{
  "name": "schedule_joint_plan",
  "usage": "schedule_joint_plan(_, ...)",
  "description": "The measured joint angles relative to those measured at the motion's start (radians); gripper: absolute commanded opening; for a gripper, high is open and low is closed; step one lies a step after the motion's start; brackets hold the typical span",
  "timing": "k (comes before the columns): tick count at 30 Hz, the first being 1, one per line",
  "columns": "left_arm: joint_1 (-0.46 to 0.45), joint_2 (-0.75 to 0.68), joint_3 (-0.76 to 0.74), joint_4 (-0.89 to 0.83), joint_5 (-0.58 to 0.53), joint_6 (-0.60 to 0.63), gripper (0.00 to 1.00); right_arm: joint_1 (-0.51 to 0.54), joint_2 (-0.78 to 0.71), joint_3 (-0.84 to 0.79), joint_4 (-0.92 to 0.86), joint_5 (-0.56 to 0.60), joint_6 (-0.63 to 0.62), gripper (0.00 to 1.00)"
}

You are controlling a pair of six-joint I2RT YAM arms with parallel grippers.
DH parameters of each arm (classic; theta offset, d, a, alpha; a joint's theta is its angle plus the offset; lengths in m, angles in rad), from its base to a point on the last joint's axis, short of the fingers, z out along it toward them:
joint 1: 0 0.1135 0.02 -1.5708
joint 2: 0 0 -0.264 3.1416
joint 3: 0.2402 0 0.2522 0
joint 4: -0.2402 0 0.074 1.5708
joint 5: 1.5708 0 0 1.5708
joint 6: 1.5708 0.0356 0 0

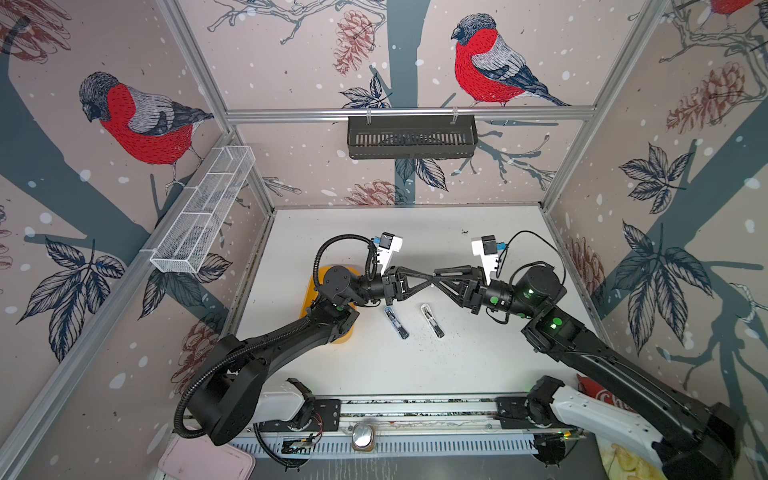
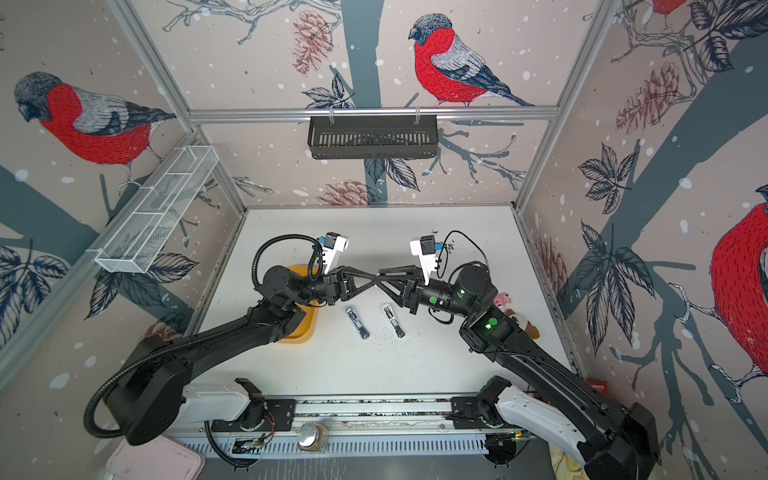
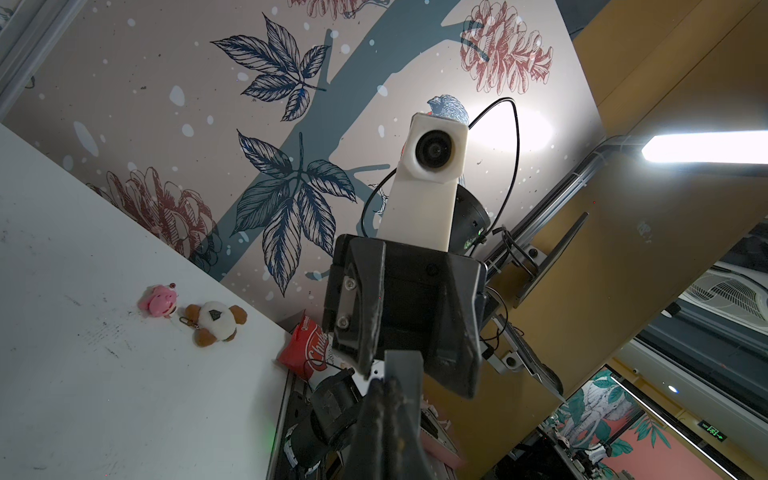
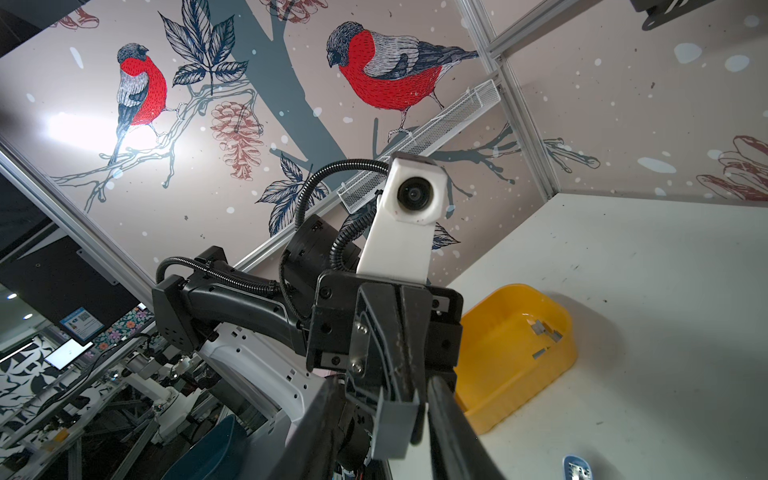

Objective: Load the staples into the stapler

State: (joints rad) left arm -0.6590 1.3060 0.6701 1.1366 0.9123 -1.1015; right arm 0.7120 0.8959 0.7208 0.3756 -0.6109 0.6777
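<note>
Surrounding speckled white table [image 1: 457, 365]; bird-print walls [image 1: 291, 62]

The walls [image 1: 291, 62] are pinkish beige, printed with red-breasted grey birds, slate-blue branches, navy leaves, rust pine cones and white flecks. The table [image 1: 457, 365] is white with dark specks. The tray [image 4: 494, 399] is yellow and the staples [image 4: 539, 328] silver-grey. The blue stapler [image 1: 397, 323] is translucent; the clear stapler [image 1: 432, 320] has a dark core. The left arm [image 1: 270, 345] and right arm [image 1: 602, 365] are black, white near the base, the right with green lights. The camera mounts [image 3: 419, 216] are white. The basket [image 1: 411, 137] is black, the rack [image 1: 203, 212] white mesh. One toy [image 3: 160, 300] is pink, the plush [image 3: 216, 324] brown and white, the bag [image 3: 307, 353] red with white lettering.
</note>
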Motion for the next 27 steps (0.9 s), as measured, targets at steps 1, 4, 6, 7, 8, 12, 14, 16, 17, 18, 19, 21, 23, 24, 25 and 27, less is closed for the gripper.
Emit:
schedule_joint_plan(1,0.0,0.0,0.0,0.0,0.0,0.0,0.0,0.0,0.001,0.0,0.0,0.0,0.0,0.34)
schedule_joint_plan(4,-0.001,0.0,0.0,0.0,0.0,0.0,0.0,0.0,0.002,0.0,0.0,0.001,0.0,0.32)
schedule_joint_plan(6,-0.001,0.0,0.0,0.0,0.0,0.0,0.0,0.0,0.002,0.0,0.0,0.001,0.0,0.29)
schedule_joint_plan(7,-0.001,0.0,0.0,0.0,0.0,0.001,0.0,0.0,0.003,0.0,0.0,0.002,0.0,0.28)
schedule_joint_plan(8,-0.002,0.0,0.0,0.001,0.0,0.001,0.0,0.0,0.003,0.0,0.0,0.002,0.0,0.28)
schedule_joint_plan(12,-0.003,0.0,0.0,0.002,0.0,0.002,0.0,0.0,0.008,0.0,0.001,0.005,0.0,0.27)
schedule_joint_plan(14,-0.004,-0.001,0.0,0.002,0.0,0.003,0.0,0.0,0.009,-0.001,0.001,0.005,0.0,0.26)
schedule_joint_plan(16,-0.005,-0.003,0.0,0.002,0.0,0.003,0.0,0.0,0.01,-0.001,0.006,0.005,0.0,0.23)
schedule_joint_plan(17,-0.005,-0.004,0.0,0.002,0.0,0.003,0.0,0.001,0.01,-0.001,0.007,0.005,0.0,0.23)
schedule_joint_plan(18,-0.005,-0.005,0.0,0.002,0.0,0.003,0.0,0.002,0.011,-0.001,0.007,0.005,0.0,0.22)
schedule_joint_plan(19,-0.005,-0.006,0.0,0.001,0.0,0.003,0.0,0.002,0.011,-0.001,0.008,0.005,0.0,0.22)
schedule_joint_plan(21,-0.005,-0.008,0.0,0.001,-0.001,0.004,0.0,0.003,0.011,-0.001,0.014,0.005,0.0,0.21)
schedule_joint_plan(23,-0.005,-0.01,0.0,0.001,-0.001,0.01,0.0,0.004,0.011,-0.001,0.019,0.007,0.001,0.2)
schedule_joint_plan(24,-0.005,-0.01,0.0,0.0,-0.003,0.01,0.0,0.004,0.011,-0.001,0.023,0.009,0.003,0.19)
schedule_joint_plan(25,-0.005,-0.011,0.0,-0.001,-0.003,0.011,0.0,0.004,0.011,-0.001,0.023,0.009,0.003,0.19)
schedule_joint_plan(27,-0.005,-0.011,0.0,-0.004,-0.003,0.011,0.0,0.005,0.011,-0.001,0.023,0.009,0.003,0.19)
